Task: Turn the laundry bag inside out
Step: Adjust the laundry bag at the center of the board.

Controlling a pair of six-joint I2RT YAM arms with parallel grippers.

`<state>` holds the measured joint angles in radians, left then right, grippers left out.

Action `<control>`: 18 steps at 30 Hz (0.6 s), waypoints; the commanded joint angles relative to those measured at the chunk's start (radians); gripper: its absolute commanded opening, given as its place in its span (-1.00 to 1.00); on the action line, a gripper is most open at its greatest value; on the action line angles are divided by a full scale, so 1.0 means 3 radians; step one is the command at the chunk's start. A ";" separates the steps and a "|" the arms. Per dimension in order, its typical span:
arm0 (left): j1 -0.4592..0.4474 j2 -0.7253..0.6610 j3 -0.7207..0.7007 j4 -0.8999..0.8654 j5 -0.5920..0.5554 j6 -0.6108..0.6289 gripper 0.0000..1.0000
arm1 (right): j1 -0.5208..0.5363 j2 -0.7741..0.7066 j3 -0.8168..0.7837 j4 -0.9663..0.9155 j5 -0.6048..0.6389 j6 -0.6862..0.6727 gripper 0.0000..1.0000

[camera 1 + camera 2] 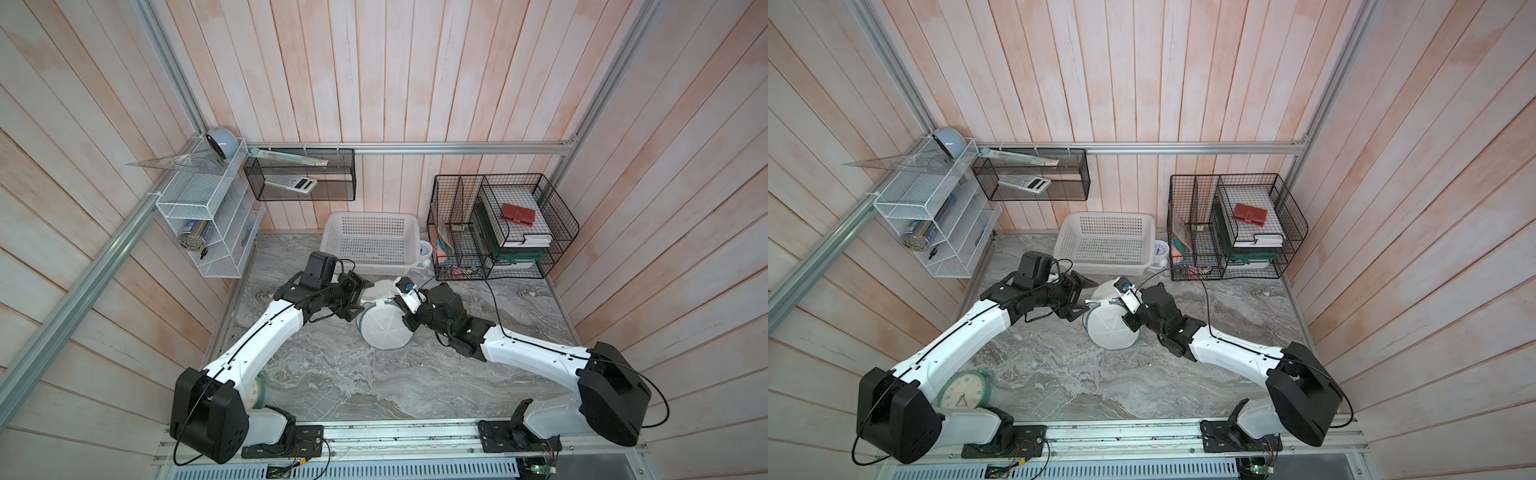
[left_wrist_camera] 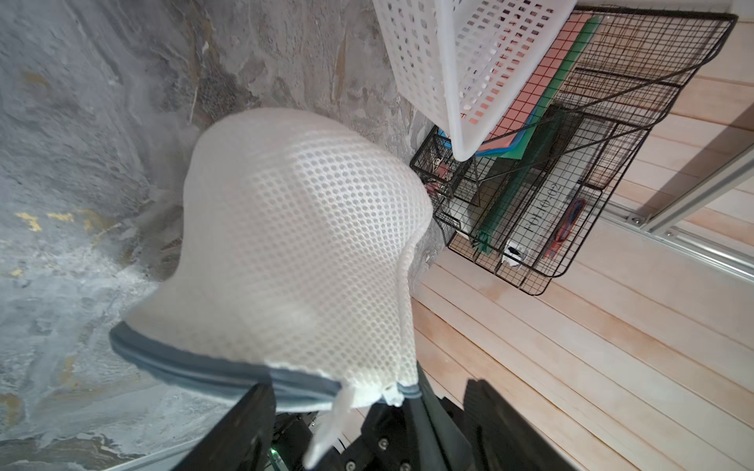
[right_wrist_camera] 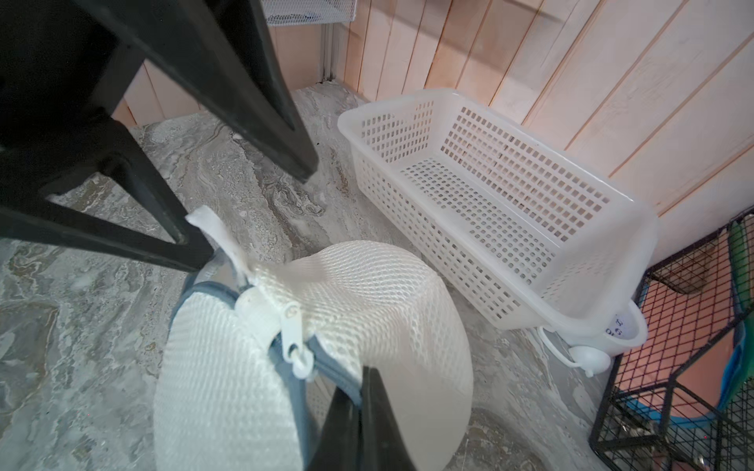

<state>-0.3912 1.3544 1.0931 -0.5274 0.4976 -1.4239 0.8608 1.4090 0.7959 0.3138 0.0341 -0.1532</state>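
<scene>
Right wrist, not top views: zipper pull [image 3: 296, 342] on laundry bag [image 3: 367, 293]

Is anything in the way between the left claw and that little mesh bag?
Nothing visible. The left gripper holds its jaws open either side of the rim of the laundry bag. The right gripper is shut on that rim elsewhere; the white basket stands apart, nearer the back wall.

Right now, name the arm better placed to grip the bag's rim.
Left. The left fingers stand open at the laundry bag's rim, free to grab; the right fingers are shut on its trim.
</scene>
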 commanded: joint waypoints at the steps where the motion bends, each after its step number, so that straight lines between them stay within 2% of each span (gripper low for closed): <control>1: -0.0030 -0.0030 -0.0159 0.0169 0.0091 -0.0309 0.51 | 0.0067 0.0077 -0.0021 0.0277 0.0201 -0.0127 -1.00; 5: -0.0055 -0.0058 -0.0396 0.0530 0.0156 -0.0645 0.40 | 0.0129 0.0119 -0.0022 0.0314 0.0278 -0.0181 -1.00; 10: -0.0056 -0.0031 -0.0432 0.0378 0.0074 -0.0604 0.35 | 0.0137 0.0096 -0.0046 0.0356 0.0288 -0.0196 -1.00; 16: -0.0056 0.0101 -0.0372 0.0371 -0.0027 -0.0485 -0.05 | 0.0163 0.0039 -0.0050 0.0330 0.0257 -0.0164 -1.00; 18: -0.0051 0.0138 -0.0320 0.0320 -0.0052 -0.0387 -0.07 | 0.0171 0.0016 -0.0053 0.0311 0.0259 -0.0154 -1.00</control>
<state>-0.4053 1.3746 0.9768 -0.4225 0.5102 -1.5818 0.9028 1.4376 0.7841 0.3820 0.1036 -0.1959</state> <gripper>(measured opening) 0.471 0.064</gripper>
